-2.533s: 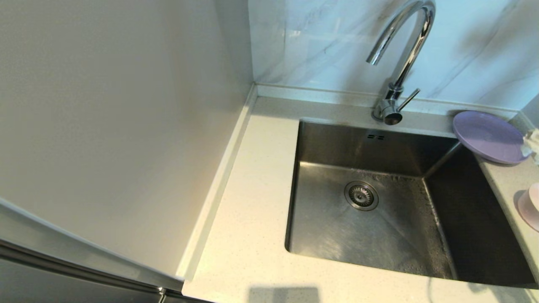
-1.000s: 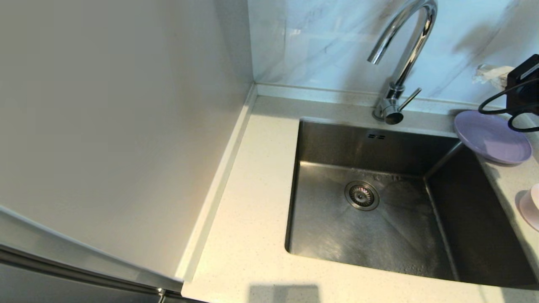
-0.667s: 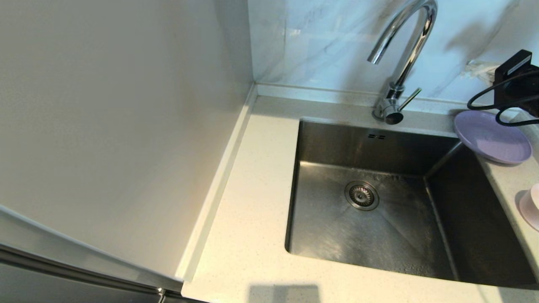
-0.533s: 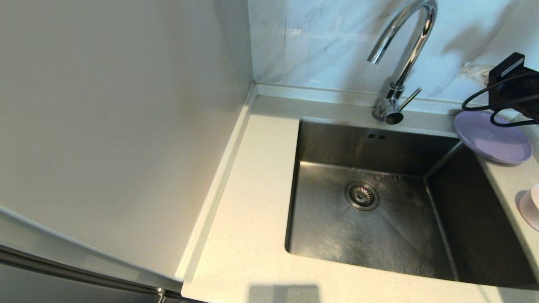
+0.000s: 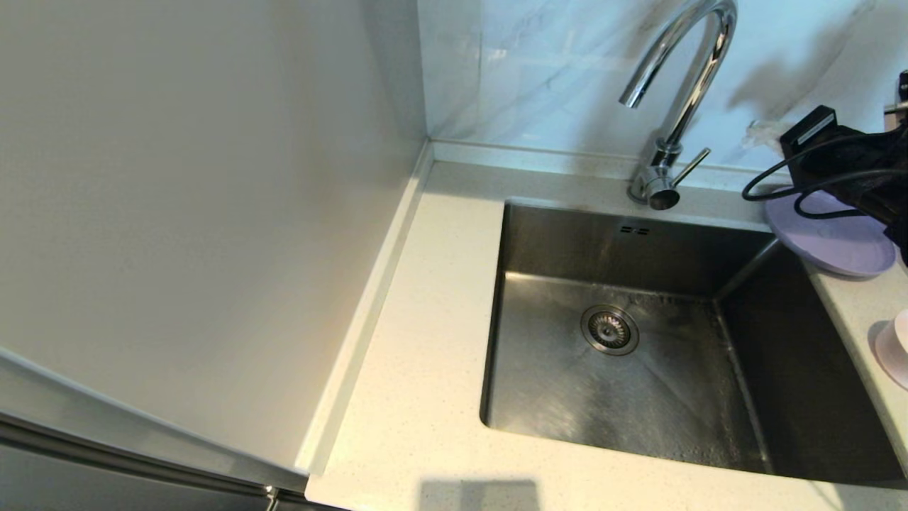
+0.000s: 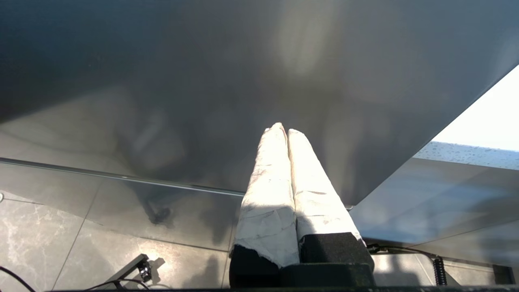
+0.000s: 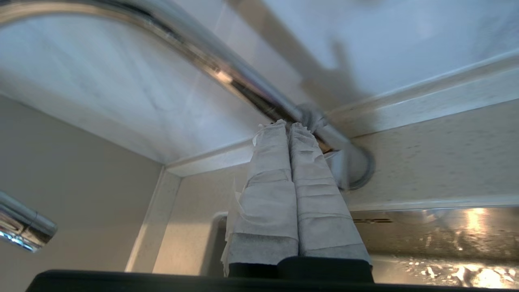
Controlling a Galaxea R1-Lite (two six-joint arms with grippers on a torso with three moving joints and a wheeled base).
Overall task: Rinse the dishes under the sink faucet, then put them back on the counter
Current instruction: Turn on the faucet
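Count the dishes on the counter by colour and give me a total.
Lilac plate: 1
Pale pink bowl, cut off by the picture's edge: 1
Total: 2 dishes in view, both on the counter to the right of the sink.

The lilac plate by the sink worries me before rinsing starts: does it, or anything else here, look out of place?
Yes. The lilac plate sits on the counter at the sink's far right corner, its edge jutting over the basin. The right gripper, shut, is near the faucet. Nothing looks spilled or broken.
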